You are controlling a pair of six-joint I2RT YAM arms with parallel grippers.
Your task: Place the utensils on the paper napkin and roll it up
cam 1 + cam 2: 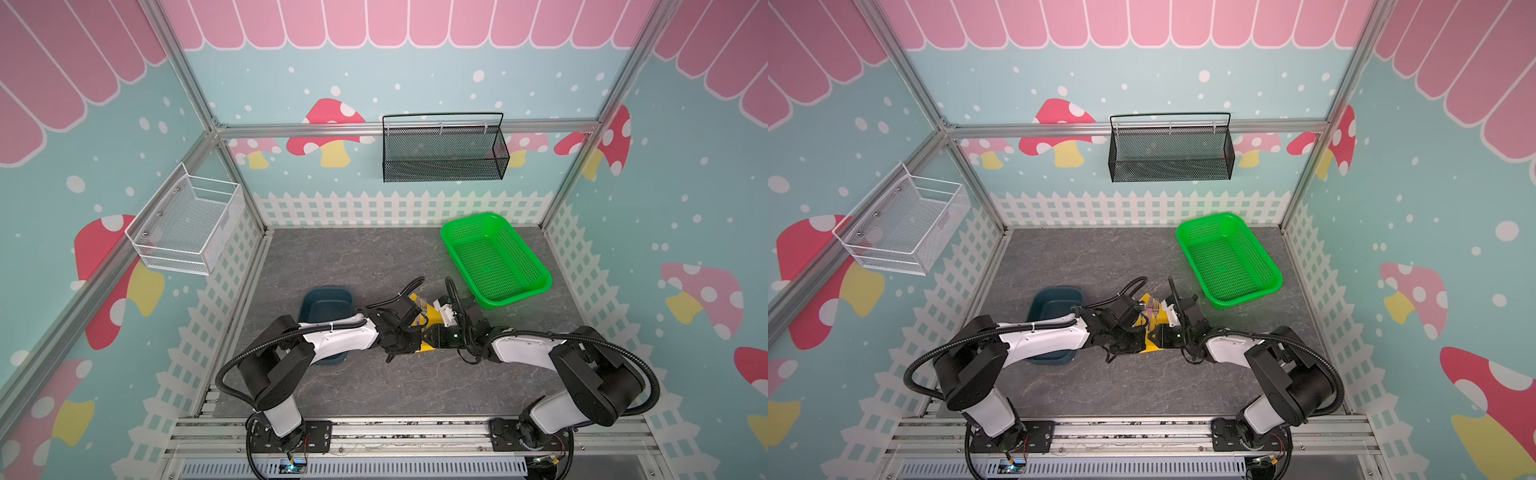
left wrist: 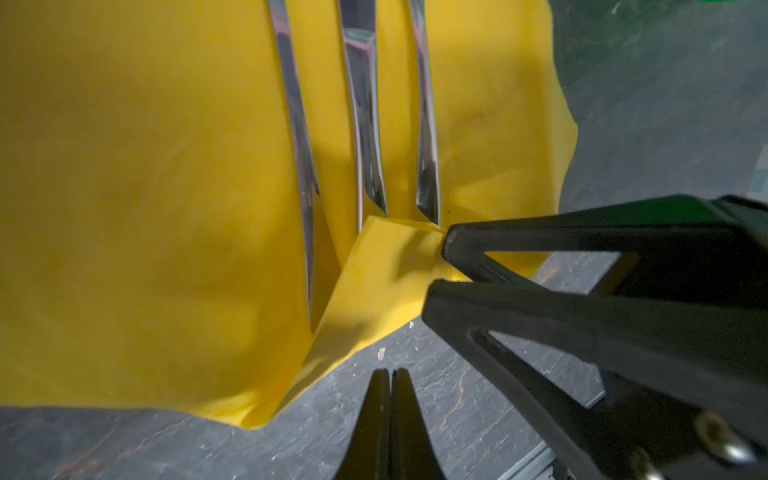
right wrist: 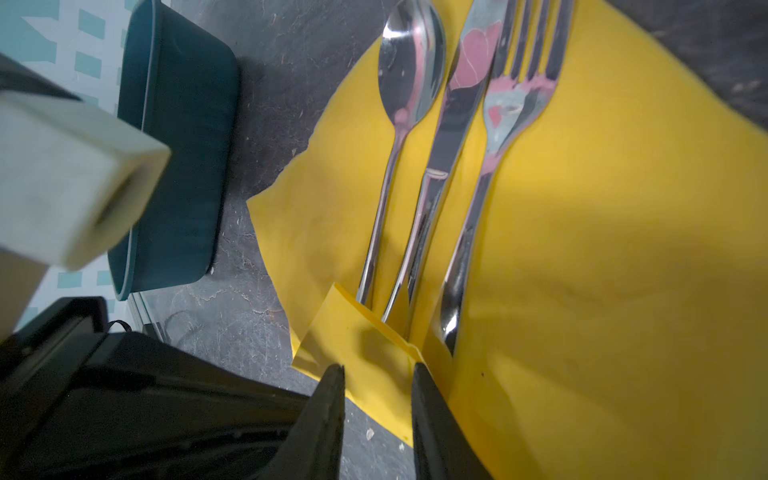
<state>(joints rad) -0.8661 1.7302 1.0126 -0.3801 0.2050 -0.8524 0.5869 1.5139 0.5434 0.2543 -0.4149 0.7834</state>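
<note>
1. Both top views: the paper napkin, bright yellow, lies on the grey desk between the dark blue tray and the green basket. It is mostly hidden under the left arm and right arm. The tines of the fork peek out.
2. Left wrist view: three shiny handles of the utensils run side by side across the napkin. Its corner flap is folded up over their ends. The left end effector has its jaws pressed together on nothing, over bare desk just off the paper's edge. The right end effector has its jaws apart, astride the flap.
3. Right wrist view: the spoon, knife and fork lie parallel with their heads the same way. They are mirror-bright with pink reflections, and all rest on the softly creased yellow sheet. The tray sits near the sheet's edge. The flap lies between the right end effector's parted fingertips.
</note>
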